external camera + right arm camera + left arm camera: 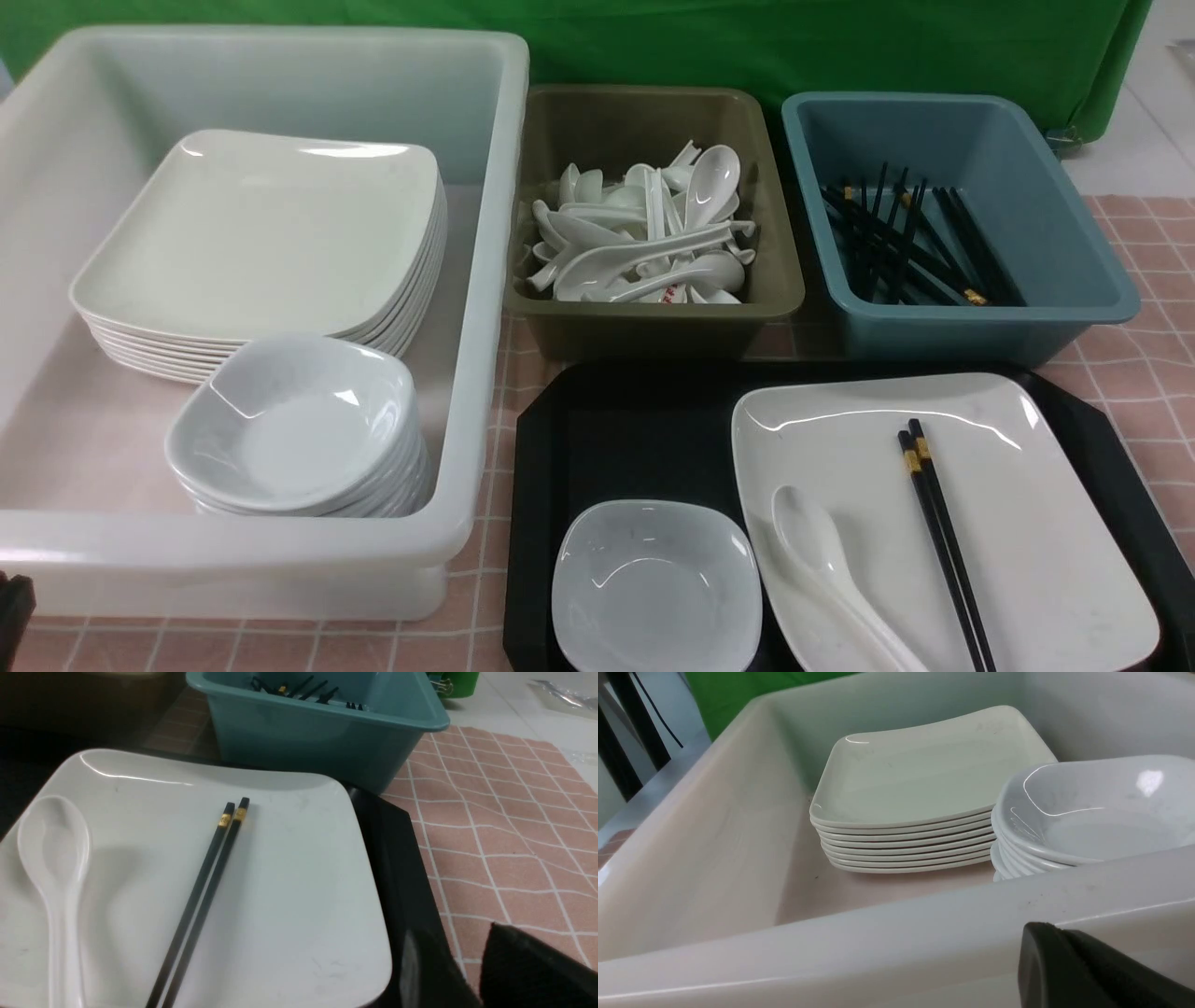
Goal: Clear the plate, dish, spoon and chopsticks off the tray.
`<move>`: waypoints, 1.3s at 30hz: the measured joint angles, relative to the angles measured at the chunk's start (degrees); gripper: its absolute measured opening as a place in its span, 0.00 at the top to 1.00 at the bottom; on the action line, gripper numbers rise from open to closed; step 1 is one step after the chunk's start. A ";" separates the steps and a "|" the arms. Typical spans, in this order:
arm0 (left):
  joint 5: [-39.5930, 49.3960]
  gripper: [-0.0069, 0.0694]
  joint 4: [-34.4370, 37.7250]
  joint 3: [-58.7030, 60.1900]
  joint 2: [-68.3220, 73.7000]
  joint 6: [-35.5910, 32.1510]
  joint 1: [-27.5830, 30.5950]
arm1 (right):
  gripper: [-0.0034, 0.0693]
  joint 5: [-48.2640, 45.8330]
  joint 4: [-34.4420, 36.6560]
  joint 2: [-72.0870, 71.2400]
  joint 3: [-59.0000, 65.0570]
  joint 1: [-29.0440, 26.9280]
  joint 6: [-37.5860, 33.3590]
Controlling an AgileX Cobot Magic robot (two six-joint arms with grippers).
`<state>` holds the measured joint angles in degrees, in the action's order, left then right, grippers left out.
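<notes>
The black tray (644, 429) lies at the front right. On it rests the white plate (1027, 523), with the spoon (822, 551) and the black chopsticks (943, 532) lying on it side by side. The small dish (653, 588) sits on the tray left of the plate. My left gripper (1041, 931) is shut and empty, low outside the near wall of the white bin (878, 952). Of my right gripper both black fingertips show, a little apart, above the tablecloth just right of the tray's rim (397, 858); they touch nothing.
The big white bin (485, 280) on the left holds a stack of plates (261, 233) and a stack of dishes (294, 429). Behind the tray stand an olive bin (653, 327) of spoons and a blue bin (1074, 261) of chopsticks. A pink checked cloth (1148, 355) covers the table.
</notes>
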<state>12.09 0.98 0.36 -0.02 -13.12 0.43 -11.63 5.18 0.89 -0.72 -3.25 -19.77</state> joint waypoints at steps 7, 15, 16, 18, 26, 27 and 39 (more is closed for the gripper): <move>-11.37 0.88 14.06 0.00 0.00 6.12 0.00 | 0.62 0.00 0.00 0.00 0.00 0.00 0.00; -34.45 0.88 23.90 0.00 0.00 22.47 0.00 | 0.62 1.18 1.03 0.00 0.00 0.00 1.18; -37.42 0.88 23.27 0.00 0.00 24.56 0.00 | 0.62 1.99 2.54 0.00 0.11 0.00 2.70; -40.60 0.88 20.49 -0.75 0.00 29.04 0.00 | 0.62 4.51 8.02 0.00 0.52 0.00 7.91; -13.41 0.88 1.50 -27.93 7.05 41.21 0.00 | 0.62 19.41 20.74 0.00 0.53 0.00 33.85; -8.31 0.88 0.80 -31.63 9.96 40.81 0.00 | 0.62 20.44 20.98 0.00 0.53 0.00 34.11; 49.05 0.88 13.11 -62.28 53.45 9.44 -0.05 | 0.91 -6.81 12.07 12.35 -20.95 4.47 24.94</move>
<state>61.15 14.09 -61.93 53.44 -3.68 0.38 -18.44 17.25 13.24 -21.67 1.22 5.17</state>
